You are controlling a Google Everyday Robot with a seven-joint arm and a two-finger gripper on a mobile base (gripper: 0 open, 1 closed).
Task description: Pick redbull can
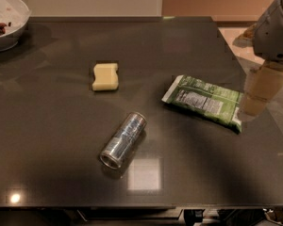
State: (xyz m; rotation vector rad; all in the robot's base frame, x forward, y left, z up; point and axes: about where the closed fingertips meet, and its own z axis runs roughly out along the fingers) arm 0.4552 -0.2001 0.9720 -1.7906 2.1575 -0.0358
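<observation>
The redbull can (123,140) lies on its side on the dark table (52,126), near the front centre, with one shiny round end facing the front left. My gripper (255,97) hangs at the right edge of the view, over the right end of the green snack bag (205,101). It is well to the right of the can and above table height. Nothing shows in its grasp.
A pale yellow sponge (105,76) lies behind and left of the can. A white bowl (7,20) with dark bits stands at the back left corner. The table's right edge runs just under my arm (276,29), with lighter floor beyond it.
</observation>
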